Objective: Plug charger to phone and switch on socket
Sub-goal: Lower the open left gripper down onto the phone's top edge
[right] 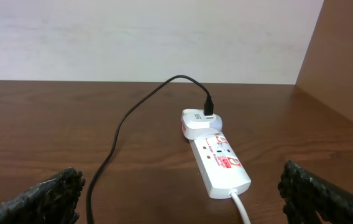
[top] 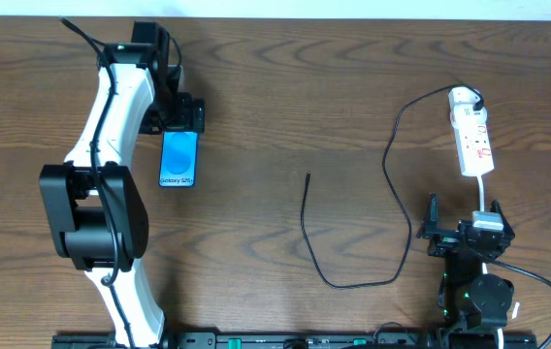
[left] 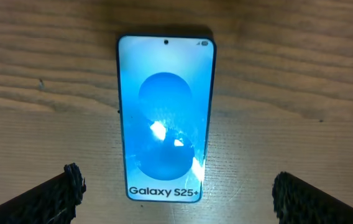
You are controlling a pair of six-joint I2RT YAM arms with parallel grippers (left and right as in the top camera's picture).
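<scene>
Operator: Locate the phone.

Technician: The phone (top: 178,158) lies flat, screen up and lit blue, on the left part of the tabletop (top: 285,78). Overhead, its far end is covered by the left end effector (top: 182,118). The left wrist view shows the full outline. Glare blots mid-screen, and no port can be made out on any edge.

Operator: State of that end effector?

Technician: Fingers (left: 58,199) spread wide, with only the phone's lettered end between them, clear of both. The lower frame edge cuts both fingers off. They do not touch the tabletop.

Operator: The charger?

Technician: The charger (right: 119,130) leaves a white adapter (right: 198,122) seated in the far end of the socket (right: 221,163). It loops across the middle of the tabletop and ends with its plug tip (top: 308,176) lying free, well apart from the phone. The tip is too small to read its form. In the right wrist view the cable runs out of frame at the bottom.

Operator: Socket switch?

Technician: The socket lies at the right, toward the far edge. Red marks show on top; switch position cannot be told. Its white lead (right: 242,208) passes out of the lower frame edge.

Operator: Right end effector?

Technician: The right end effector (right: 181,180) sits near the socket's near end, jaws wide apart, gripping nothing. Only finger stubs show in the lower corners.
</scene>
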